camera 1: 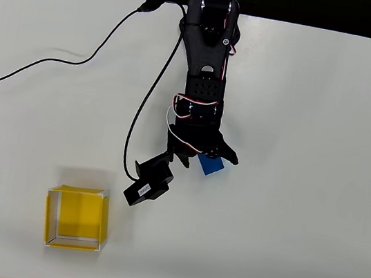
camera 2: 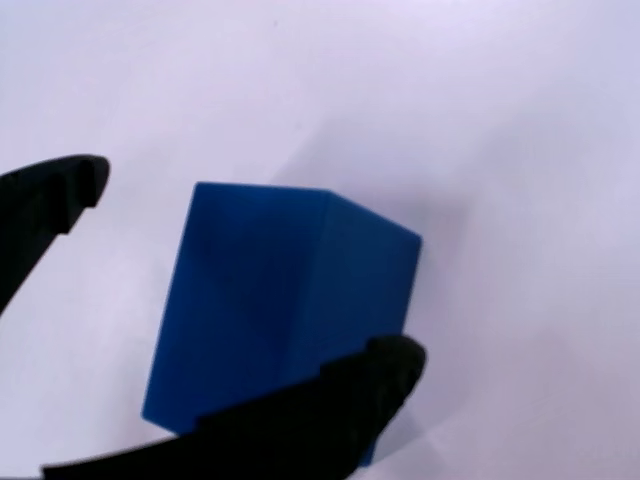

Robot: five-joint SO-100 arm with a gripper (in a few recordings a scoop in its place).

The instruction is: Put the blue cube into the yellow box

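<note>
- Here, overhead view, lower left: the yellow box (camera 1: 76, 218) sits on the white desk (camera 1: 302, 198), well apart from the arm.
- Overhead view, centre: the black arm (camera 1: 205, 79) reaches down the picture; the blue cube (camera 1: 211, 165) peeks out under the tool (camera 1: 204, 157).
- Wrist view: the tool (camera 2: 240, 290) is spread, one finger (camera 2: 50, 200) left of the blue cube (camera 2: 280, 300), the other (camera 2: 330, 410) crossing its lower edge; contact cannot be judged.

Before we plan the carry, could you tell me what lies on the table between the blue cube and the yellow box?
In the overhead view, the wrist camera housing hangs between the blue cube and the yellow box; otherwise the white table is bare.
</note>
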